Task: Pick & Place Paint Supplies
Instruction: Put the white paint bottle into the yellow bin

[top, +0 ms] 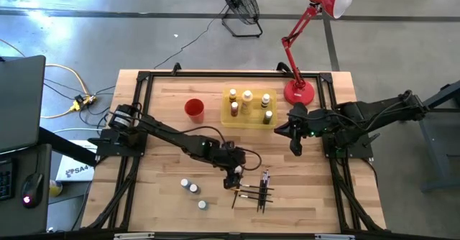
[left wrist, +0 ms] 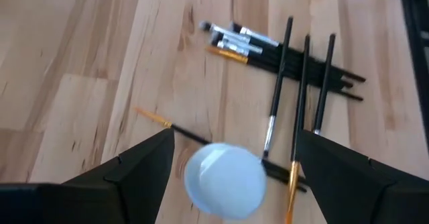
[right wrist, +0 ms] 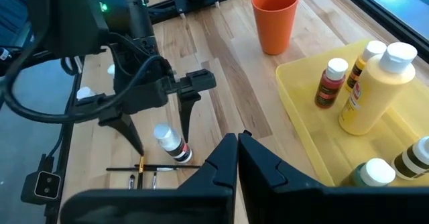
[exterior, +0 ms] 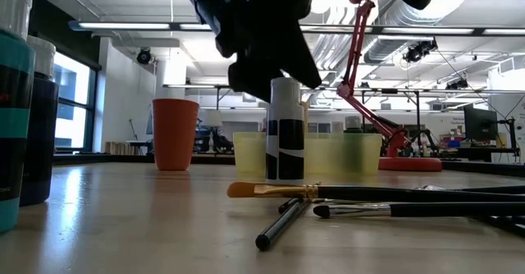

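Note:
A small bottle (exterior: pixel 285 130) with a white cap (left wrist: pixel 224 180) and a black-and-white body stands upright on its base on the wooden table. My left gripper (top: pixel 233 177) is open and slants down over it, with one finger on either side of the cap and a gap to each. Several thin dark-handled paintbrushes (top: pixel 259 190) lie flat just beyond it, toward the near right. My right gripper (right wrist: pixel 238 143) is shut with nothing in it. It hovers above the table at the right, beside the yellow tray (top: pixel 228 119).
The yellow tray holds several bottles (top: pixel 247 100) at the far middle, with a red cup (top: pixel 194 108) to its left. Three loose bottles (top: pixel 192 189) stand near the front left. A red desk lamp's base (top: pixel 299 93) sits at the far right.

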Robot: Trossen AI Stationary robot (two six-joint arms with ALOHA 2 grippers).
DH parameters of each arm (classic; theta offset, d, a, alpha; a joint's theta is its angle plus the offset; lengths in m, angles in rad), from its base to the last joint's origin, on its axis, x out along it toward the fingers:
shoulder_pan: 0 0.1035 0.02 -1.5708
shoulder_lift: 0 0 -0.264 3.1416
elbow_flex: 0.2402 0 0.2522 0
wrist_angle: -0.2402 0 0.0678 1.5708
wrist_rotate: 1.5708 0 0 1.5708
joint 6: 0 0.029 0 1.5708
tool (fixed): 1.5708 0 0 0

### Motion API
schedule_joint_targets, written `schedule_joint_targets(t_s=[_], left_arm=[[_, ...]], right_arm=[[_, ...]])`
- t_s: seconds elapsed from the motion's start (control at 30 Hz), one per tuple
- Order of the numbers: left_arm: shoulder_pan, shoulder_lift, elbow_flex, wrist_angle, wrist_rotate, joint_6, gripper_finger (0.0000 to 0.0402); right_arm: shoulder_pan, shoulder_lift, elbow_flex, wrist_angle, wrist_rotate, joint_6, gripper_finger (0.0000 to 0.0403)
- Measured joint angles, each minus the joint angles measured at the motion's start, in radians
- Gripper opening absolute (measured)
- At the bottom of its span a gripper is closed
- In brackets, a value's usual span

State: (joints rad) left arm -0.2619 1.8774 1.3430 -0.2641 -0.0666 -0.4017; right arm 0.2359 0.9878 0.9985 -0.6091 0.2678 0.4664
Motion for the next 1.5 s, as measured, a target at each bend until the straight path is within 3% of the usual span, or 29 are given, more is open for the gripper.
schedule_joint_targets(t_s=[0.37,0.8,1.5], left_arm=[[0.000,0.000,0.000,0.034,-0.005,0.005,0.0308],[0.000,0.000,0.000,-0.080,-0.043,0.007,0.0308],[0.000,0.000,0.000,-0.075,-0.044,0.003,0.0308]], right_arm=[[0.000,0.000,0.000,0.000,0.021,0.000,0.0005],[0.000,0.000,0.000,0.000,0.020,-0.001,0.0005],[0.000,0.000,0.000,0.000,0.020,-0.002,0.0005]])
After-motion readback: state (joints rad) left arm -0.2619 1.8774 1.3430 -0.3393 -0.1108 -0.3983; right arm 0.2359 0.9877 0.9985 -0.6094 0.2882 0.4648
